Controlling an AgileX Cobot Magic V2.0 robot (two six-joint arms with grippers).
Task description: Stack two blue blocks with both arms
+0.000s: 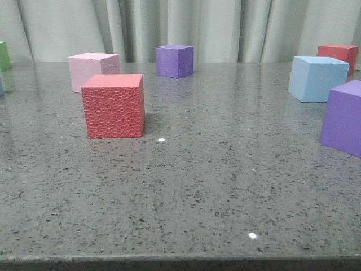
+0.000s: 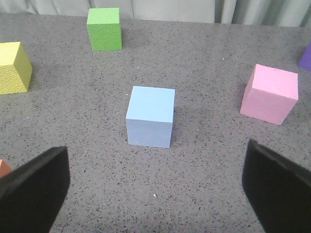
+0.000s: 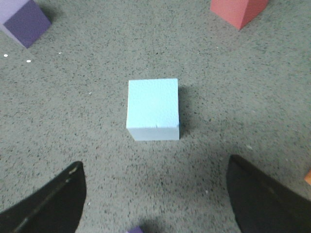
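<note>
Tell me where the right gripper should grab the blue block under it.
Come straight down and close on its two opposite side faces. The blue block sits flat and roughly square to the right gripper, whose fingers are spread wider than it, with bare table on both sides. A small wrist turn may help.

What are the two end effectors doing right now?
Left end effector: open, holding nothing, above a blue block.
Right end effector: open, empty, above the other blue block.
</note>
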